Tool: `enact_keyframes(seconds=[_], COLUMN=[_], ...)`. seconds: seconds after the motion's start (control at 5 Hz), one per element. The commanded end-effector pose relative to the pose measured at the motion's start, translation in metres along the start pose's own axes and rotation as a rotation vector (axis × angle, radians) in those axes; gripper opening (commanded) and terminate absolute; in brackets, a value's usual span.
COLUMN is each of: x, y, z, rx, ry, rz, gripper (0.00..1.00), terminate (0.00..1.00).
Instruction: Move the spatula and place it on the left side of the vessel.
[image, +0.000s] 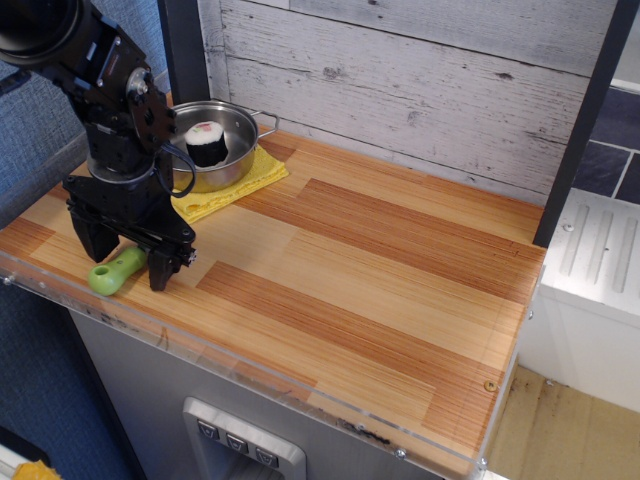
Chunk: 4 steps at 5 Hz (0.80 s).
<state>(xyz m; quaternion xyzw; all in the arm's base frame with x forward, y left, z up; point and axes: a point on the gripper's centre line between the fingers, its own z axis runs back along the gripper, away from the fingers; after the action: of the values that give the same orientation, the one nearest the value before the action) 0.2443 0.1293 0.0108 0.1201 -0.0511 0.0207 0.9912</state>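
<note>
The spatula's lime-green handle (115, 271) lies on the wooden counter near the front left edge; its grey blade is hidden behind the gripper. My black gripper (126, 262) is open and lowered over the spatula, one finger on each side of the handle. The vessel (212, 147), a shiny steel pot with wire loop handles, stands at the back left on a yellow cloth (222, 190), behind the gripper. A sushi roll (206, 143) sits inside it.
A grey plank wall (400, 80) runs behind the counter. A black post (585, 120) stands at the right. The counter's clear front lip (250, 375) runs just in front of the spatula. White appliance (600, 260) sits to the right.
</note>
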Motion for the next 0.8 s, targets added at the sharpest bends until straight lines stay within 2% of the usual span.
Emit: enact_keyframes(seconds=[0.0,0.2,0.6], x=[-0.011,-0.013,-0.002], y=[0.01,0.01,0.001], z=[-0.007,-0.009,0.007], rx=[0.041,0.037,-0.06], ry=[0.018,0.023,-0.024], rz=[0.004,0.005,0.025], gripper=[0.0,0.0,0.0], terminate=[0.0,0.0,0.0])
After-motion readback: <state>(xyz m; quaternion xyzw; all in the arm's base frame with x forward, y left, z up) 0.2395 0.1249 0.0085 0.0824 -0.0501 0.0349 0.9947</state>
